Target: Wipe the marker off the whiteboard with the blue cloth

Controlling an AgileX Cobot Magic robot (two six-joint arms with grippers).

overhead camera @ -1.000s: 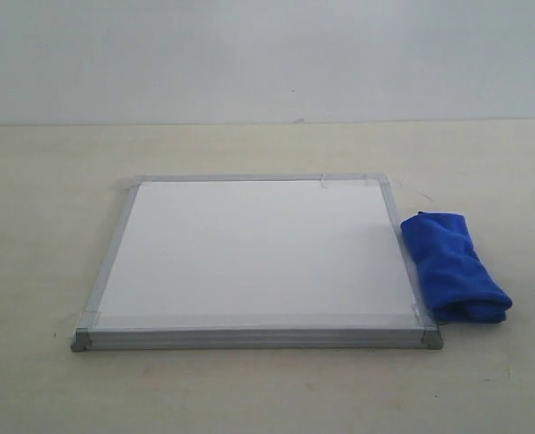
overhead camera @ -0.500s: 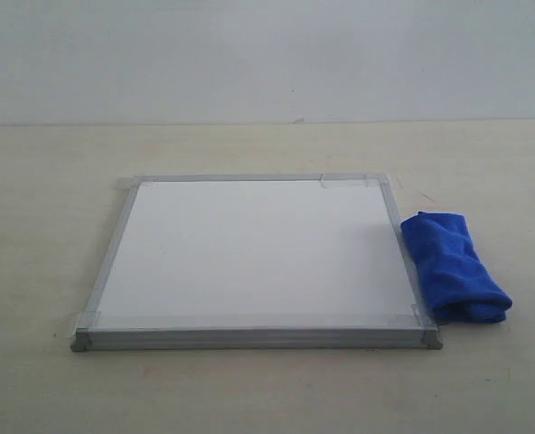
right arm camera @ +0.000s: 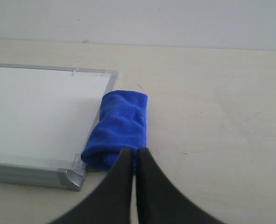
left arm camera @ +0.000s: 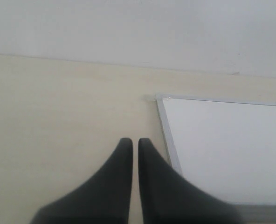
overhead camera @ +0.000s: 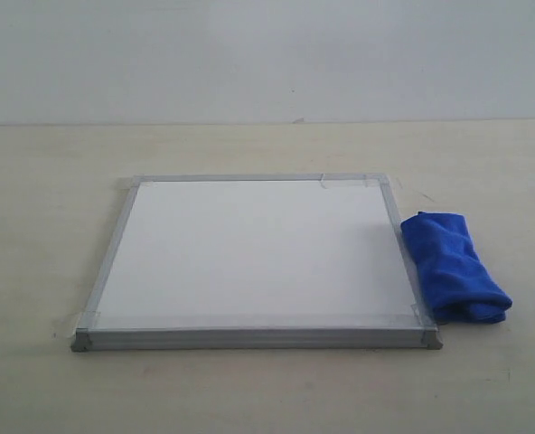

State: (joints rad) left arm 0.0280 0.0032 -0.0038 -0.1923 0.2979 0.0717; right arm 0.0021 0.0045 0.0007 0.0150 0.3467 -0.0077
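Nearest in the right wrist view, the right gripper [right arm camera: 134, 151] has its two dark fingers pressed almost together, with only a thin slit between them and nothing held. Their tips sit well above the surface [right arm camera: 212, 140], only appearing to meet the near end of the blue cloth [right arm camera: 119, 130]. The cloth lies on the surface as a thick roll along the right-hand edge of the whiteboard [overhead camera: 258, 253], touching or all but touching its frame near the front corner. It looks soft, light and squashy (it should give under a pinch rather than slide away). I judge the best hold is across the middle of the roll, with the fingers opened wide first to gather every layer so it does not unroll.

The left gripper [left arm camera: 135, 141] is likewise closed and empty, poised above bare surface just beside the board's left frame. Neither arm shows in the exterior view, so both seem to sit on the near side, outside that camera's field. Farther out, I can make out no red marker on the board's white face in any view.
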